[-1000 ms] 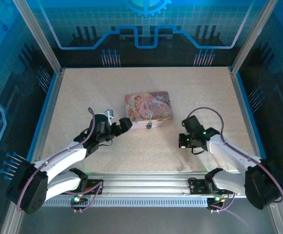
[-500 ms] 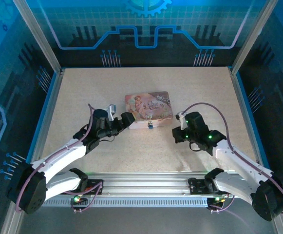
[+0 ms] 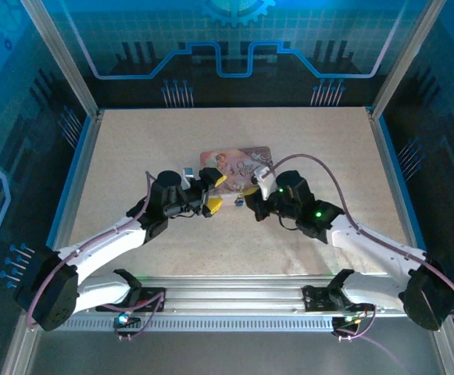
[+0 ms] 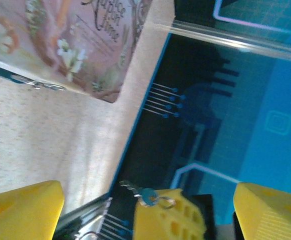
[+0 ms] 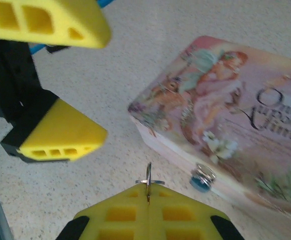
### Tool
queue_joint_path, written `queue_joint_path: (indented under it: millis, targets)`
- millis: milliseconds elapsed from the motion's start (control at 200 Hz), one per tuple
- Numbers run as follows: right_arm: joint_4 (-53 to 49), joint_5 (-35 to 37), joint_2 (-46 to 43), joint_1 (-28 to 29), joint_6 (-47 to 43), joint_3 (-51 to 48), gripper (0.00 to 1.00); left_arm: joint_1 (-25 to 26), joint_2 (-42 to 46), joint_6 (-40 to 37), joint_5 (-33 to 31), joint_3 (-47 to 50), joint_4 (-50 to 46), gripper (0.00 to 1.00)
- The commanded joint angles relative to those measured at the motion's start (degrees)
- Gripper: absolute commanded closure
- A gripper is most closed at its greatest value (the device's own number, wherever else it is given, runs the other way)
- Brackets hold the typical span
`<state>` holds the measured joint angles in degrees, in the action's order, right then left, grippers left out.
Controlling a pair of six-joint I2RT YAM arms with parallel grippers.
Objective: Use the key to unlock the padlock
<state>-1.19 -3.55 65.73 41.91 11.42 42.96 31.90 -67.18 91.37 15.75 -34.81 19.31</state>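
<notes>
Top external view showed the table (image 3: pixel 133 148) bearing the pink tin (image 3: pixel 238 166), with both arms meeting at its near wall. The left gripper (image 3: pixel 216 193) stood spread wide, holding nothing. The right gripper (image 5: pixel 148 200) was pinched tight on the key (image 4: pixel 146 195). The padlock (image 5: pixel 203 178) hung against the tin's front wall, just left of those closed tips. That made the right arm the nearer one, though I could not tell which way the keyhole faced.
</notes>
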Motion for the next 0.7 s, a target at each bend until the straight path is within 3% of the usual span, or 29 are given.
queue_joint_path:
  millis: [0,335,695]
  targets:
    - [7.32,-0.25,3.01,2.89,-1.05,2.53,1.00,0.92,-1.37,11.40,-2.28,2.45,9.16,0.14]
    - [12.34,-0.11,9.03,6.41,0.83,5.30,1.00,2.10,-2.04,17.04,-4.45,4.86,13.49,0.21]
    - [12.66,-0.30,8.92,6.77,2.11,3.98,1.00,2.10,-0.07,18.63,-8.16,7.47,14.15,0.47]
